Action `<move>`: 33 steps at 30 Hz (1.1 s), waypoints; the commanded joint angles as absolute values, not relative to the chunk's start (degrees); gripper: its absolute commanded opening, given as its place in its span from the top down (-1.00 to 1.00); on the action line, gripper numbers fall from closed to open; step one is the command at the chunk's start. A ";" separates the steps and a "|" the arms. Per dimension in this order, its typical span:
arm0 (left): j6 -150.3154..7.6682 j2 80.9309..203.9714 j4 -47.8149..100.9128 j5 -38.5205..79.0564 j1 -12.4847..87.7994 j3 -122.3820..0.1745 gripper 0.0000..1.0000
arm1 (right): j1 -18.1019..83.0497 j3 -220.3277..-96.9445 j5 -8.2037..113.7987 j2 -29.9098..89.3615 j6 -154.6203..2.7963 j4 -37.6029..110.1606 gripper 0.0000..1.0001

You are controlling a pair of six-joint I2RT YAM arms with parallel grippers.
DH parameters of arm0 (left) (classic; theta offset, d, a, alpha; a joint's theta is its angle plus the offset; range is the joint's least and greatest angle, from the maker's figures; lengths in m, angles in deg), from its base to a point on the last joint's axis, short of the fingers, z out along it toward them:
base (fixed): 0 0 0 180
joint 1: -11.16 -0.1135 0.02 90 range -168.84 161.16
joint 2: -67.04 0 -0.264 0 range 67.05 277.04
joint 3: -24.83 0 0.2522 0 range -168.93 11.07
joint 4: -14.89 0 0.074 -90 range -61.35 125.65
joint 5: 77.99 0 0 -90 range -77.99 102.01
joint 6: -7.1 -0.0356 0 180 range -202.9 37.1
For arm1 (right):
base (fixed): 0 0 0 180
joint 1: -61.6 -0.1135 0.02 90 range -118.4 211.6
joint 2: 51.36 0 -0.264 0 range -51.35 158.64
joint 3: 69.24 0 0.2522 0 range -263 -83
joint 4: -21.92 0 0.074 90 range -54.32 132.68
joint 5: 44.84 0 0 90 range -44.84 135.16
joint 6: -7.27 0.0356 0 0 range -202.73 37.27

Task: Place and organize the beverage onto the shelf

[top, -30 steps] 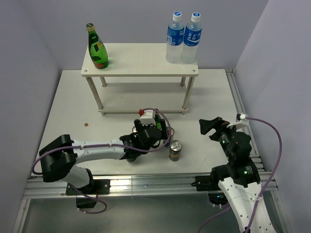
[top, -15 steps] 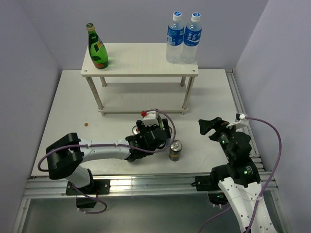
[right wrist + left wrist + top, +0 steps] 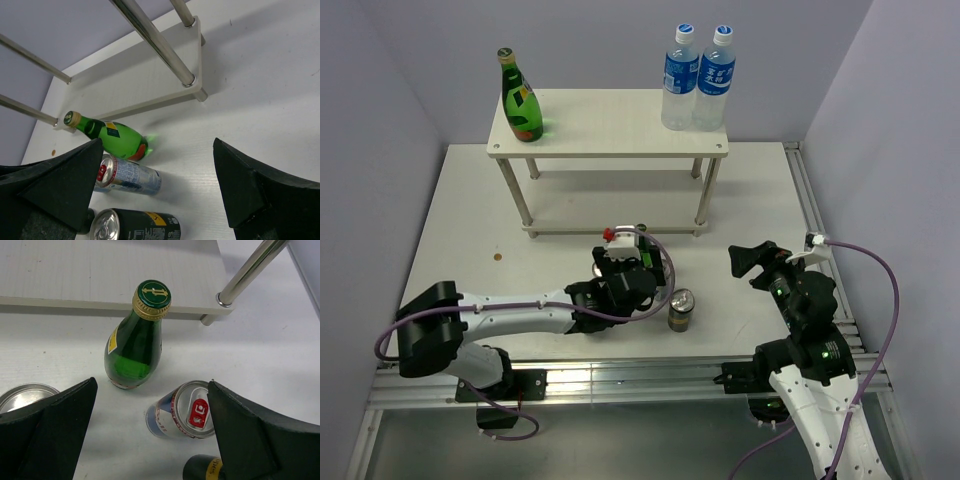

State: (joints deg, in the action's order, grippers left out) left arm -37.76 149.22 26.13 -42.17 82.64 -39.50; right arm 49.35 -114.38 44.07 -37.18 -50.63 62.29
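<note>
Left hand released, fingers wide before upright green bottle, silver can just beside, shelf behind

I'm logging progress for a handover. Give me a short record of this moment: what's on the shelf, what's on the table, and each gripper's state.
shelf top: shelf bottle at left end; two water bottles at right end
table, before the shelf: table bottle, silver can, dark can, close together
left gripper: open, empty, facing table bottle
right gripper: open, empty, apart from the drinks
</note>
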 commanded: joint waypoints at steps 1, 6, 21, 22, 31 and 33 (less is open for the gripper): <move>-40.63 151.15 24.09 -43.10 81.39 -42.28 -0.99 | 48.68 -113.85 43.49 -37.38 -50.82 60.29 -0.95; -44.57 153.44 19.18 -41.61 78.05 -42.11 -0.99 | 48.16 -113.85 43.22 -37.38 -50.73 60.38 -0.95; -52.76 161.96 11.25 -35.72 72.51 -46.76 -0.99 | 47.80 -113.76 42.87 -36.85 -50.73 60.20 -0.95; -53.45 162.49 10.82 -35.80 72.51 -47.11 -0.98 | 47.80 -113.76 42.87 -36.85 -50.73 60.12 -0.95; -55.48 166.89 9.58 -39.76 72.51 -50.19 -0.69 | 47.89 -113.59 43.13 -36.68 -50.82 59.94 -0.95; -56.18 167.06 9.41 -40.90 72.51 -50.37 -0.54 | 47.89 -113.59 43.14 -36.59 -50.82 59.85 -0.95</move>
